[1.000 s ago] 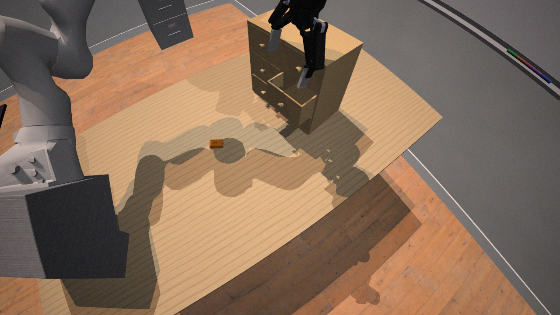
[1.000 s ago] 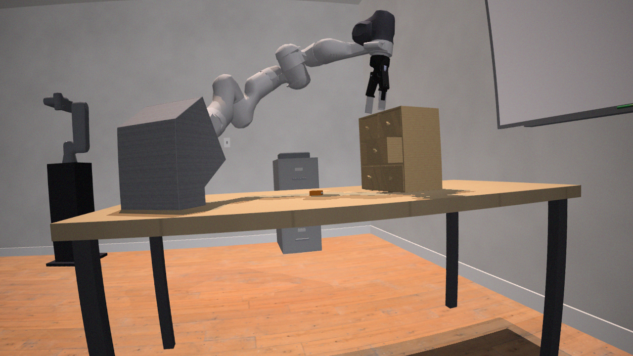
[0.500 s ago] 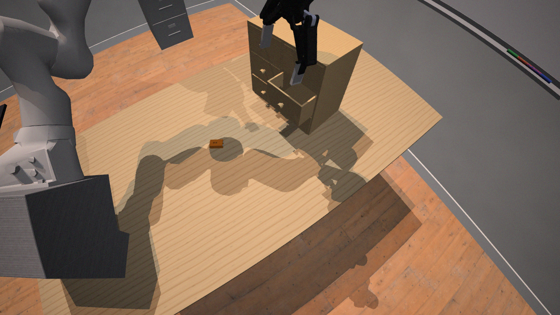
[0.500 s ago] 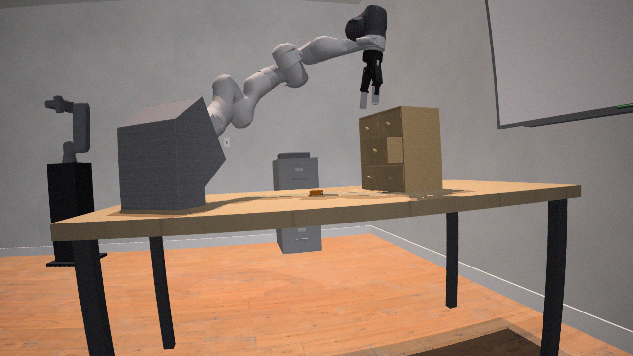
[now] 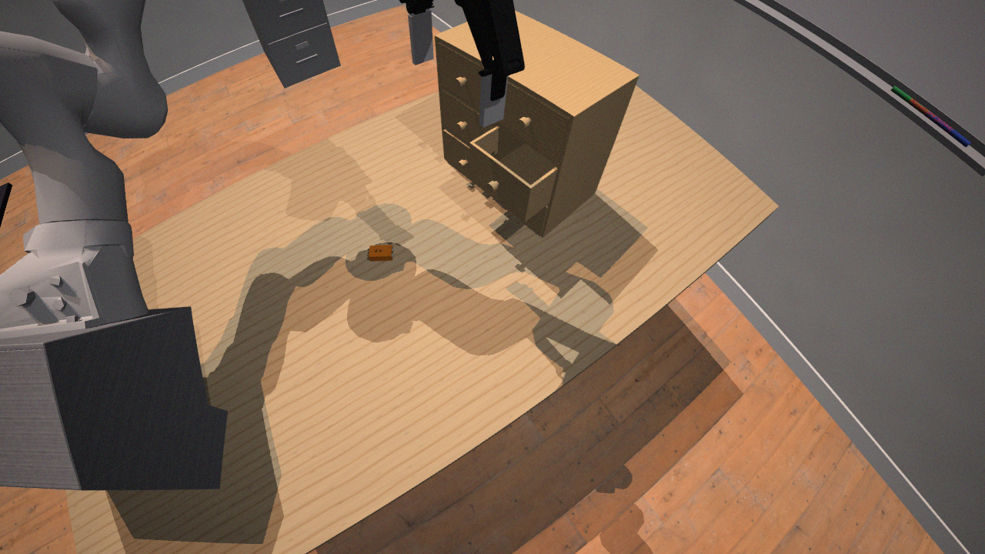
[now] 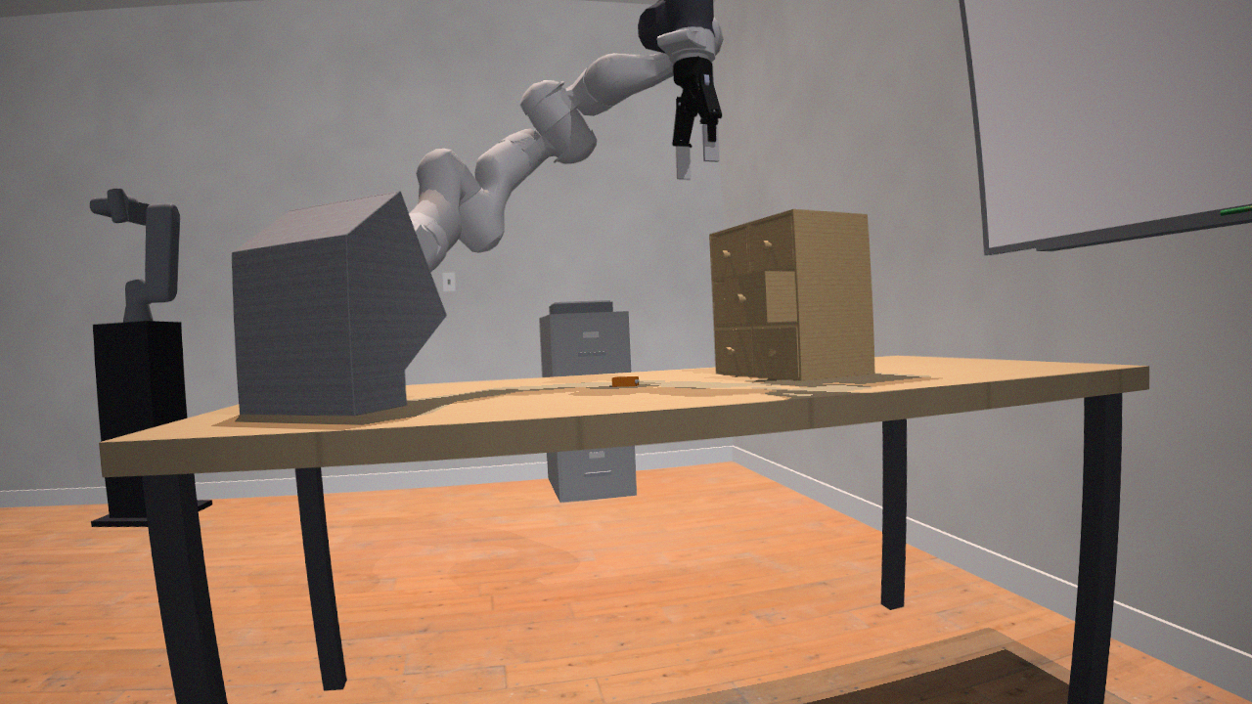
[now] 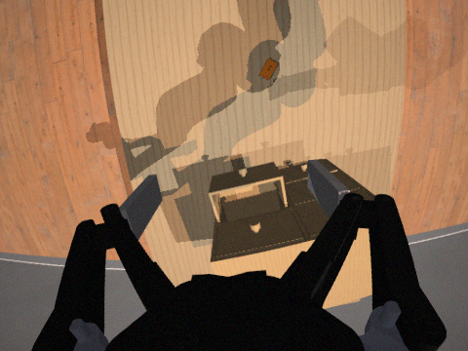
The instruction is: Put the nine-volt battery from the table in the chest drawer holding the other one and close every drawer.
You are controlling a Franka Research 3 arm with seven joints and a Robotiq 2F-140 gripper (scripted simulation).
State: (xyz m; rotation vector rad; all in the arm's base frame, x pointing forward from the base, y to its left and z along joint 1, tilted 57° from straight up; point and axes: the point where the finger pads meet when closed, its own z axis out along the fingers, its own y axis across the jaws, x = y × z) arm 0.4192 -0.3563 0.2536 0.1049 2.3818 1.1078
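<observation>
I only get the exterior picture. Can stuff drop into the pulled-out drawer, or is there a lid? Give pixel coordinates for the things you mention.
Observer: No lid. The top view looks right down into the pulled-out drawer (image 5: 512,189) (image 6: 780,295) (image 7: 258,175).
Operator: Cool! What's on top of my orange battery (image 5: 380,252) (image 6: 625,381) (image 7: 268,68)?
Observer: Two little dark dots; the wrist view shows them.
Operator: Are my fingers (image 5: 492,110) (image 6: 683,163) super wide?
Observer: Yes, the wrist view shows them spread wide, gripping nothing.
</observation>
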